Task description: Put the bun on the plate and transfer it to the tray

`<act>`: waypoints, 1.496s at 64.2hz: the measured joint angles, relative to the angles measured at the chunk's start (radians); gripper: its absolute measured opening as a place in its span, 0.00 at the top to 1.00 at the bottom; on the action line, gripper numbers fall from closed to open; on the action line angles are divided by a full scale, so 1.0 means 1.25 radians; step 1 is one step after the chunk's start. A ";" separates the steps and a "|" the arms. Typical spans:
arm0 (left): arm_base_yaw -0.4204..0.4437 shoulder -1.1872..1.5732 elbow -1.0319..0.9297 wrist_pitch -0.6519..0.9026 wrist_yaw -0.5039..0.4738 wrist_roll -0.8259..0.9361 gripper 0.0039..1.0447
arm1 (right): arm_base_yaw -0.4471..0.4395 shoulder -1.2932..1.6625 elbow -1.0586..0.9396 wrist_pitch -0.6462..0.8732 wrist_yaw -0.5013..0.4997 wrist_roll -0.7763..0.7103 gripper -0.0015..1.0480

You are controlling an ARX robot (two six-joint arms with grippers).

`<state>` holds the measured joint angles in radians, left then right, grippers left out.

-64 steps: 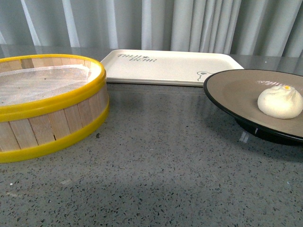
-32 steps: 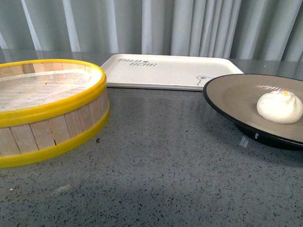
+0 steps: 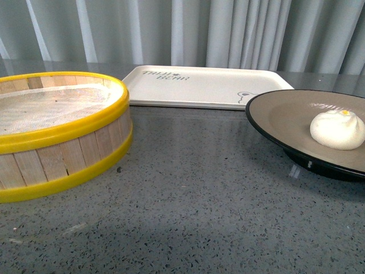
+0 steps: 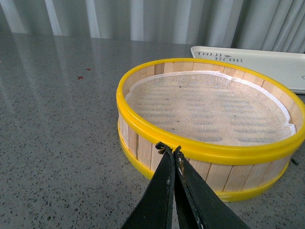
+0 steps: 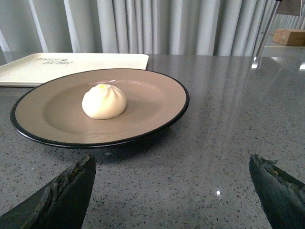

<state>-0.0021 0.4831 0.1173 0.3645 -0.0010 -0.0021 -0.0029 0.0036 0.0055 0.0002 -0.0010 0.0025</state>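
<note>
**Bun (image 3: 337,129) sitting on the plate (image 3: 279,111), both claws standing clear**

I am holding my right claw (image 5: 171,160) spread wide, with its two dark fingertips standing well apart and gripping nothing. The plate is resting on the grey speckled worktop (image 3: 199,211) just beyond this claw, facing the gap between the fingertips. The bun is lying on the plate's beige inside, a little off centre, with its pleated top and yellow dot pointing up. Neither fingertip is touching the bun or the plate.

I am holding my left claw (image 4: 170,151) pressed shut, its fingertips meeting with nothing between them. It is hovering just in front of the near wall of the yellow-rimmed wooden steamer basket (image 4: 143,143); I cannot tell whether it is touching the rim. A white mesh cloth is lining the basket. The plate and bun are sitting to the right of the basket, well apart from this claw.

The tray (image 3: 199,85) is lying flat at the far side of the worktop, behind the basket and the plate, with its bear drawing showing close to the plate's far rim
</note>
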 joint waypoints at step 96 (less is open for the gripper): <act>0.000 -0.384 -0.073 -0.291 0.001 -0.001 0.44 | 0.000 0.000 0.000 0.000 0.000 0.000 0.08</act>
<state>-0.0021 0.0036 0.0265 0.0006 -0.0002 -0.0029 -0.0029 0.0036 0.0055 0.0002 -0.0010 0.0021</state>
